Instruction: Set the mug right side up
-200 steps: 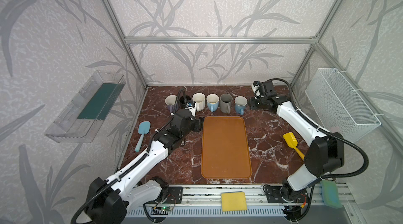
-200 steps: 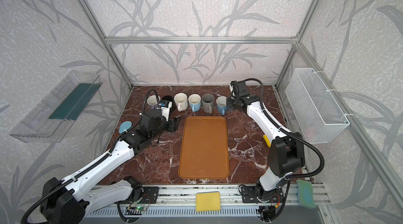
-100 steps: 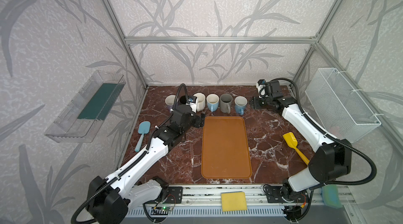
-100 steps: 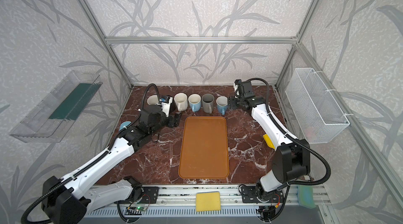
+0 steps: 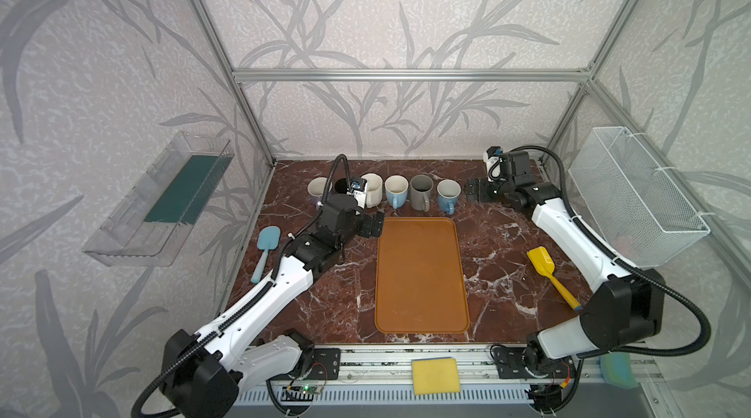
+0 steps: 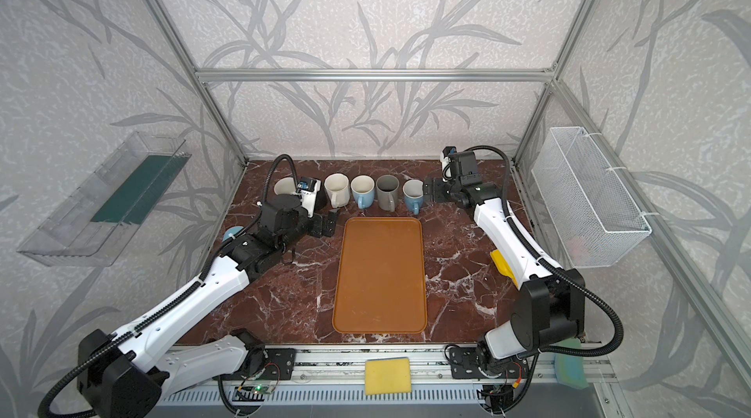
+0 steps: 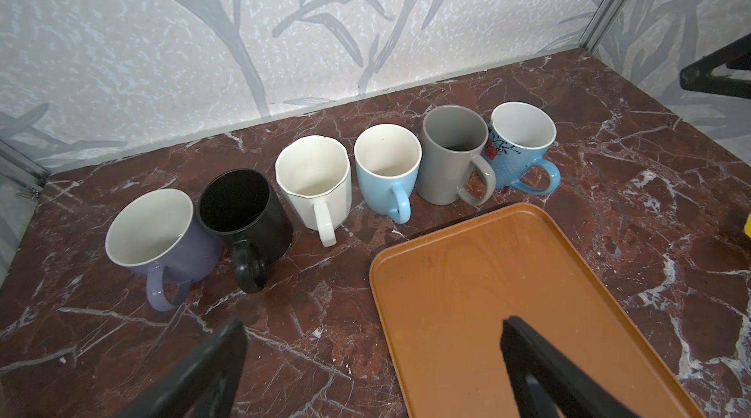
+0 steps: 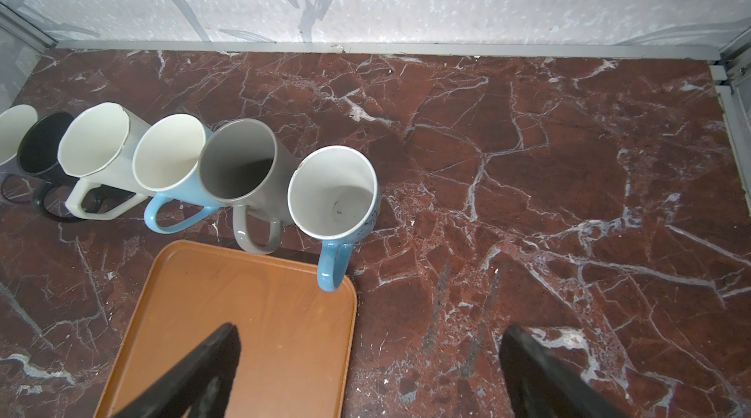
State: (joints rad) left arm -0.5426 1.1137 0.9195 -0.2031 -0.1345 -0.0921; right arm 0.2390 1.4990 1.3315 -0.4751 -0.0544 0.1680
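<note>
Six mugs are lined up in a row across the upper middle of both top views, all mouth up: purple mug [image 7: 162, 233], black mug [image 7: 248, 212], white mug [image 7: 315, 180], light blue mug [image 7: 386, 168], grey mug [image 7: 451, 155], floral blue mug [image 7: 518, 143]. No overturned mug is seen, so the task is judged done or nearly done. Which mug was the target cannot be told.

Left gripper [image 5: 373, 224]: spread wide, nothing held, parked at the upper left corner of the orange tray [image 5: 420, 273], just below the row. Right gripper [image 5: 475, 191]: also spread wide and empty, just right of the floral blue mug, apart from it.

Risks from here:
- The floral blue mug could be knocked if the right gripper is swung toward frame left. The row is packed tight, so a push would likely be passed on to the grey mug and further along.
- The black mug is partly hidden behind the left wrist and its cable in a top view. It or the white mug could be clipped if that arm is lifted or pulled back carelessly.
- The floral mug's handle looks to reach over the tray corner. Contact cannot be told, but the mug could be dragged if the tray is bumped.
- If a re-grasp is tried, hardly any gap between neighbours is left for fingers. A tipped mug could be chipped on the marble table [image 5: 500, 241].
</note>
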